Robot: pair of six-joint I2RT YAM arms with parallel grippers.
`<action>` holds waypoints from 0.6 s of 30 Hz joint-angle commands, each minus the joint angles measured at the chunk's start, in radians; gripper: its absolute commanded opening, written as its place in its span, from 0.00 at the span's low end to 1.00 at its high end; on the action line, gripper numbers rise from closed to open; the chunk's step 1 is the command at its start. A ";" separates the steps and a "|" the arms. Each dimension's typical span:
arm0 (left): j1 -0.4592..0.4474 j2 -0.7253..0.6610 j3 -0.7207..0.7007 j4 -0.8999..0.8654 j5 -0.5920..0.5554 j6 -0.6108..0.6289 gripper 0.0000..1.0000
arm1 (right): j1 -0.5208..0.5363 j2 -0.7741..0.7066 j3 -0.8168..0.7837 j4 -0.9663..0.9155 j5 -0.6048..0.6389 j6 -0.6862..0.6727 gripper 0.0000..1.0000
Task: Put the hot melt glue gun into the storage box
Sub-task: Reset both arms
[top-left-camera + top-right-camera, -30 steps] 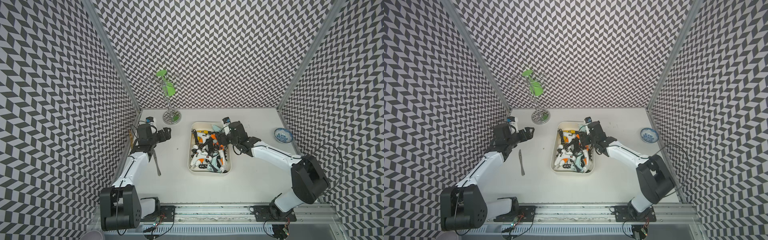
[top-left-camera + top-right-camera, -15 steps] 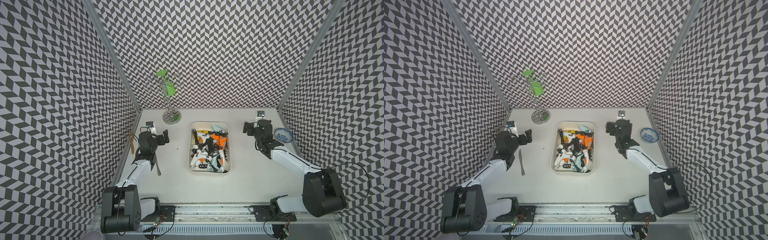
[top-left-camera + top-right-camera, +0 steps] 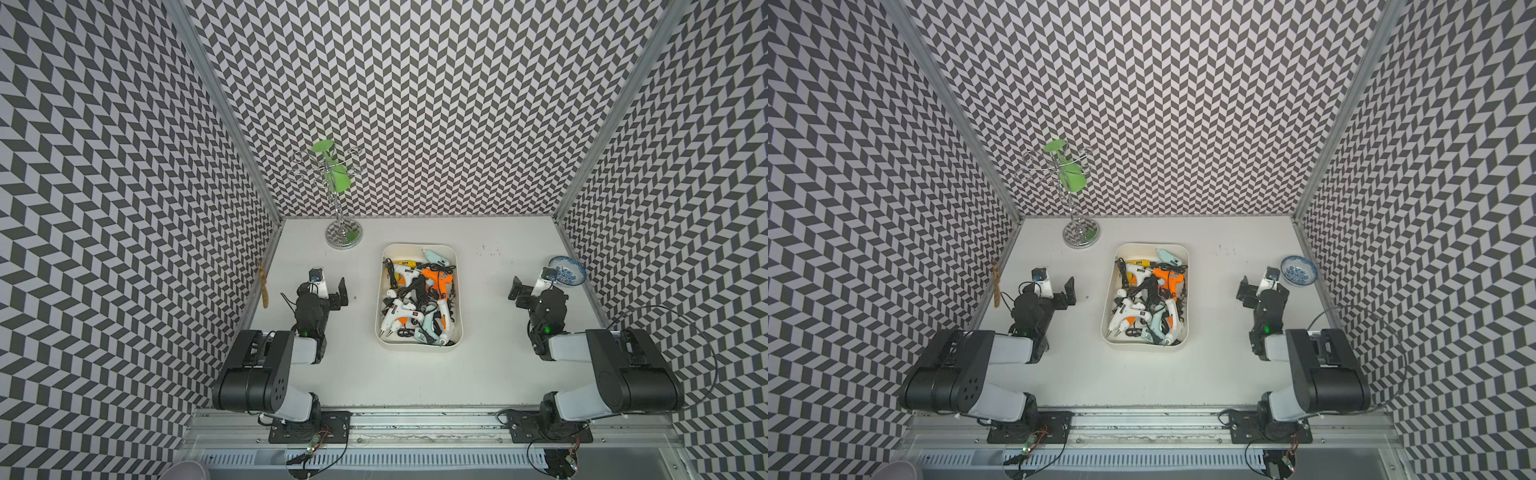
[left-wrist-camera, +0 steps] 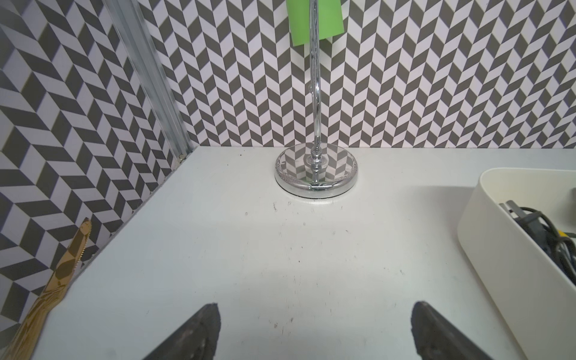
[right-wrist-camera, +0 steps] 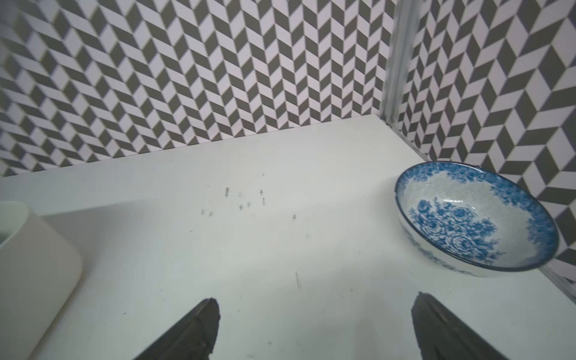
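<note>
Bare table (image 3: 490, 316) lies open on both sides of the box (image 3: 405, 250), mid-table; left gripper (image 4: 315, 305) and right gripper (image 5: 314, 300) gape wide, empty, well off its rim; glue guns (image 3: 398, 316), white, orange, pale blue, lie heaped inside among black cords (image 3: 417, 286).

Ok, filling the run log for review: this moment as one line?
left gripper: open, empty | right gripper: open, empty | cream-white rectangular plastic storage box: holds tangled corded glue guns | task: looks done

The right gripper (image 5: 314, 300) has drawn back from over the storage box (image 3: 405, 250) to beside the blue bowl (image 3: 567, 271) (jaws now spread wide). The left gripper (image 4: 314, 305) has retreated too, opening wider.
</note>
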 commanded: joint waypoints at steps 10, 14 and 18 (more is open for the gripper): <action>0.041 0.030 0.034 0.101 0.044 0.006 1.00 | 0.004 0.029 0.000 0.239 -0.173 -0.075 0.99; 0.041 0.029 0.034 0.099 0.047 0.005 0.99 | 0.004 0.027 0.007 0.224 -0.173 -0.075 0.99; 0.041 0.029 0.032 0.099 0.045 0.005 1.00 | 0.004 0.026 0.008 0.220 -0.174 -0.075 0.99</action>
